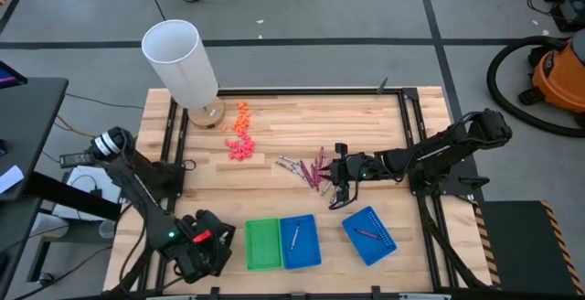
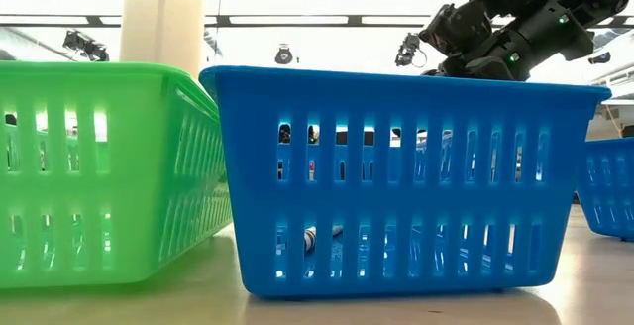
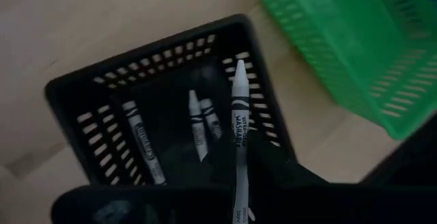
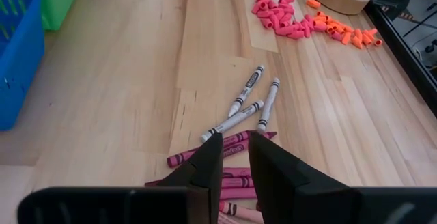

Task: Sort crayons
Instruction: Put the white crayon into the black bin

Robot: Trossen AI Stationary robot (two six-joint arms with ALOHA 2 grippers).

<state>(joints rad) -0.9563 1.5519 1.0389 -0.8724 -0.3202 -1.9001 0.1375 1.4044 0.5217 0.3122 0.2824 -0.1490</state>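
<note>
Two arms worked one wooden desk [image 1: 302, 122].

Left claw [image 3: 239, 183]: at the near left corner of the desk, over a black tray [image 3: 89, 101]; fingers clamped on one silver-grey crayon [image 3: 239, 115], its tip pointing out over the tray. Three more silver-grey crayons [image 3: 198, 125] lay on the tray floor.

Right claw [image 4: 234, 149]: at mid-desk, right of centre, low over the loose pile; fingers [image 4: 208, 159] a narrow gap apart, nothing seen between them.

Loose crayons [image 1: 309, 167]: a scatter at mid-desk. Silver-grey ones [image 4: 246, 104] lay on the far side of the claw in its own wrist view, magenta-pink ones [image 4: 218, 145] just at and under the fingertips.

Green tray [image 1: 262, 243]: near edge, centre; no contents made out.

Blue tray [image 1: 300, 241]: touching or just beside the green one on its right; one crayon [image 1: 294, 236] inside, colour not clear.

Second blue tray [image 1: 368, 234]: near right, turned at an angle, apart from the other two; one magenta-pink crayon [image 1: 367, 234] inside.

Chunky orange bits [image 1: 241, 115] and pink bits [image 1: 241, 146]: far left of centre, clear of the crayons.

White cylinder [image 1: 180, 62]: on a round wooden base [image 1: 208, 113] at the far left corner.
</note>
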